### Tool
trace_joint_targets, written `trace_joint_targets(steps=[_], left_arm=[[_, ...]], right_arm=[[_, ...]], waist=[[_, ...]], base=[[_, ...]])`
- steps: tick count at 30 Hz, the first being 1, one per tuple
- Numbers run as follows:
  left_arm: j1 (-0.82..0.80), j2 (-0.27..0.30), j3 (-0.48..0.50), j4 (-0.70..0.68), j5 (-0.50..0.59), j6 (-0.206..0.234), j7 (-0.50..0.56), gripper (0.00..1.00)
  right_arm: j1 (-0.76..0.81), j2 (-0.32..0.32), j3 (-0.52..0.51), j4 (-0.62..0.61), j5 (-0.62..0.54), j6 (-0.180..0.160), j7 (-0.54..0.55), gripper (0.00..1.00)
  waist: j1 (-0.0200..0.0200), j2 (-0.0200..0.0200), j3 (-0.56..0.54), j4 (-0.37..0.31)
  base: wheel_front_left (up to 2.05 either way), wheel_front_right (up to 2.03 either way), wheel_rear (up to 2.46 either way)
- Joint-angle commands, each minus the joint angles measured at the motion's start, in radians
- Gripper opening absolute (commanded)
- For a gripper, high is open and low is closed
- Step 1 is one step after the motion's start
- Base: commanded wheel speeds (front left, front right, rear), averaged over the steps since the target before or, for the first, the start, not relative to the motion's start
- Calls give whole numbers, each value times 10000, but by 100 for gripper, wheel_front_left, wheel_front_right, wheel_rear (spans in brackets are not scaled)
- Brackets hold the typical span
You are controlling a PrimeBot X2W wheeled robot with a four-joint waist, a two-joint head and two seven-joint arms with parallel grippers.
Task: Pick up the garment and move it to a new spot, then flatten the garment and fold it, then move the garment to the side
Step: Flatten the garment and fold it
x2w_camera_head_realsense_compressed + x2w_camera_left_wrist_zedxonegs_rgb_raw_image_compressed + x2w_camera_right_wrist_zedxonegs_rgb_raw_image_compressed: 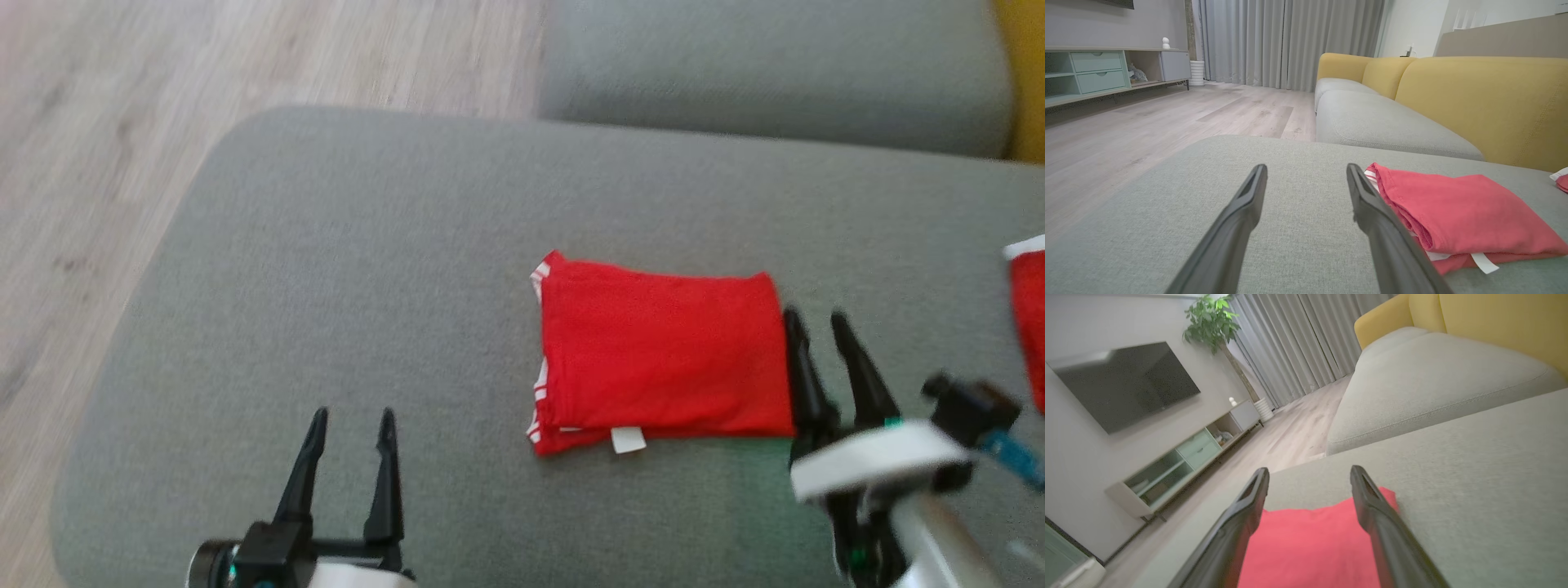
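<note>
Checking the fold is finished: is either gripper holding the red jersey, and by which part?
Nothing is held. The right gripper is open at the right edge of the folded garment; the left gripper is open, apart from it.

1. Pale wood-plank floor (1167, 118), evenly lit.
2. Grey floor-length curtains (1290, 41) along the far wall.
3. Sofa with yellow backrests (1486, 102) and grey seat cushions (1372, 122).
4. Dark television (1126, 384) wall-mounted above a low cabinet (1200, 451) with mint drawers; leafy plant (1212, 322) beside the curtains.

The left gripper (352, 420) is pointing forward with both fingers spread wide, while the right gripper (815, 322) is likewise gaping open, its pale wrist (878, 461) angling in from the right.
</note>
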Motion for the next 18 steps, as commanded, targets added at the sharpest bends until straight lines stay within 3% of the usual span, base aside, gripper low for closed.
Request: trace_joint_targets(steps=[1,3,6,10,18], left_arm=[[-243,-18,380,-237,-37,-22,-82,100],[-164,16,454,-140,-28,-56,-82,100],[-77,72,573,30,-2,-109,-82,100],[37,115,734,233,50,-190,-82,100],[400,99,1022,517,136,-320,-82,100]], right_arm=[[-248,-117,147,-318,-242,67,-145,100],[149,-158,-56,-303,-1246,67,-253,100],[868,269,-968,-1090,-2668,67,-269,100],[1925,719,-1379,-1919,-4287,67,-272,100],[3044,1170,-1535,-2050,-5190,67,-274,100]], waist=[[2,-1,-263,-232],[2,-1,-403,-320],[2,-1,-585,-429],[2,-1,-814,-547],[2,-1,-1189,-719]], base=[[0,0,0],[0,0,0],[0,0,0],[0,0,0],[0,0,0]])
